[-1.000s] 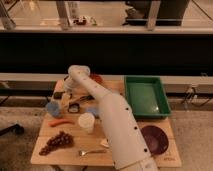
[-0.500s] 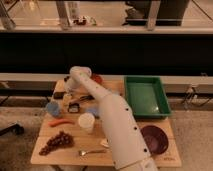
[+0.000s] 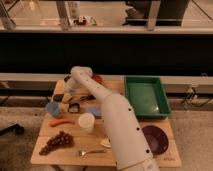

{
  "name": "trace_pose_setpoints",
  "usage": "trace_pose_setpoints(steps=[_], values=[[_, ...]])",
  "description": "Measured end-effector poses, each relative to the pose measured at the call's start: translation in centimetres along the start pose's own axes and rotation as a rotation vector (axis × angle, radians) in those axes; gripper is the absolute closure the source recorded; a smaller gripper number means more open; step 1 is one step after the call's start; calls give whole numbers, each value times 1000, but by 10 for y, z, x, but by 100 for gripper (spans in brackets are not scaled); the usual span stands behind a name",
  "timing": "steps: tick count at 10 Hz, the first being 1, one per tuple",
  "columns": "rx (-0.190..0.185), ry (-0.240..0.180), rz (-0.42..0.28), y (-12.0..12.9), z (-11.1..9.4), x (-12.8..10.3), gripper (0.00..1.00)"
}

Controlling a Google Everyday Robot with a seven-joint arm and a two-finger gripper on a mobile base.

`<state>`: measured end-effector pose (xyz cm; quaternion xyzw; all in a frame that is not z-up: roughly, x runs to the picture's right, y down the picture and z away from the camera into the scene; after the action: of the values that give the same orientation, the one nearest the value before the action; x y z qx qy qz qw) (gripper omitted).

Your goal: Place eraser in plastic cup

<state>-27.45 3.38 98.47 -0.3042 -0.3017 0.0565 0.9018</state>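
The small light-blue plastic cup [image 3: 53,108] stands upright at the left side of the wooden table [image 3: 45,156]. My gripper [image 3: 70,93] hangs down from the white arm at the back left of the table, above and right of the cup. A small dark flat object [image 3: 74,106], which may be the eraser, lies just below the gripper, right of the cup. Whether the gripper holds anything is hidden by the wrist.
A cream-white cup [image 3: 86,121] stands mid-table. An orange carrot [image 3: 61,122] and dark grapes [image 3: 56,141] lie at the front left, a spoon [image 3: 92,151] at the front. A green tray [image 3: 146,95] and a dark plate [image 3: 154,137] sit on the right.
The arm's wrist has shifted slightly to the right at the back of the table. The objects on the table have not moved.
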Motion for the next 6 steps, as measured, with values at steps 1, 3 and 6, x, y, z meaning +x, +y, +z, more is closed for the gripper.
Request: trace_pose_setpoints(steps=[1, 3, 6], values=[[13, -4, -2, -2, -7, -3, 88], [44, -10, -9, -4, -22, -8, 100], [86, -4, -12, -4, -56, -29, 100]])
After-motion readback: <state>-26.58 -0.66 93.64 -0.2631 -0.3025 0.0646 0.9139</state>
